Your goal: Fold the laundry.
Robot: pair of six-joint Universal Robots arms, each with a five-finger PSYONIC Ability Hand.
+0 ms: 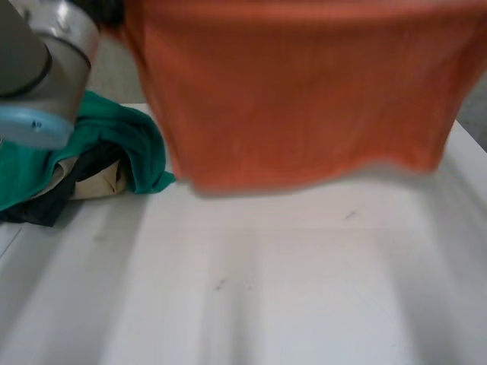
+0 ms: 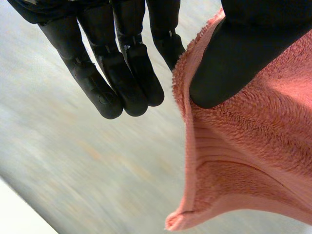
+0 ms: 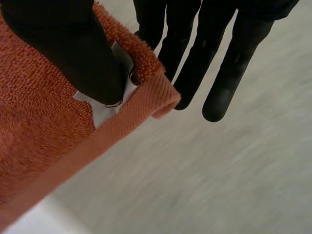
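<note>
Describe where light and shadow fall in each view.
Head view: the orange towel casts a soft grey shadow on the white table under its hem. Left wrist view: a bright patch lights the towel beside the left hand. Right wrist view: no glare on the towel at the right hand.

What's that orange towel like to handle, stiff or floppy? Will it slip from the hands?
Probably floppy: the orange terry towel hangs limp like a curtain. Likely grippy rather than slippery: its looped pile is pinched by the left hand and the right hand. Seemingly light, since those pinches alone carry it.
</note>
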